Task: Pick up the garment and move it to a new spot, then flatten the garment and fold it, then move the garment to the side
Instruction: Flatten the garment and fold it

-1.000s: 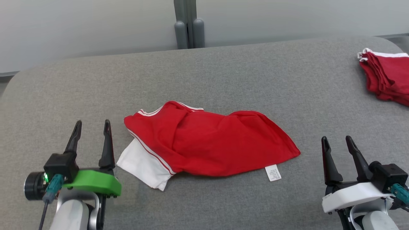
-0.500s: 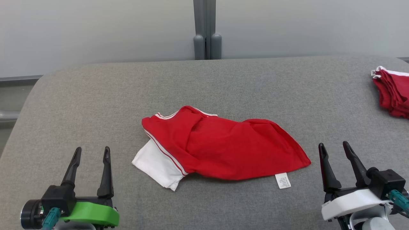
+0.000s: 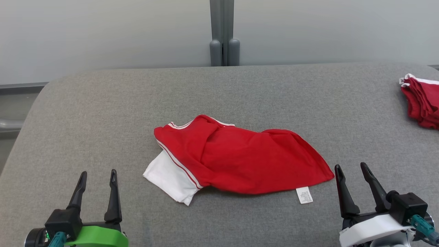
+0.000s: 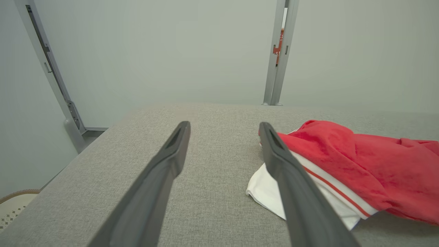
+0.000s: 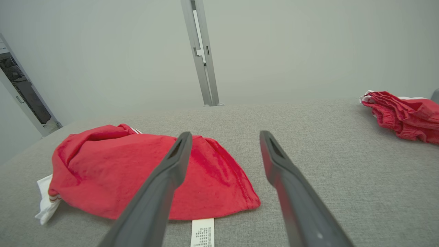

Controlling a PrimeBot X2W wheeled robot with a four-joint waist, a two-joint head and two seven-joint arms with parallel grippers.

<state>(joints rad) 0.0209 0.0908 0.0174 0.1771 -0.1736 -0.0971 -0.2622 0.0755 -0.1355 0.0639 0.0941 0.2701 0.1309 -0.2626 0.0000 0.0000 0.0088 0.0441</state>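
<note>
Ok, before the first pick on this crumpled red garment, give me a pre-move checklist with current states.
1. Left tool open and empty: ok.
2. Right tool open and empty: ok.
3. Garment lying free on the grey surface, neither tool touching it: ok.
4. Garment flat: not ok, bunched, white part sticking out.
5. Folded red pile apart from the garment: ok.
6. Which layer a pinch would catch: cannot tell.

Garment point(image 3: 247, 161) label point(image 5: 202, 233) print, apparently illegible.
</note>
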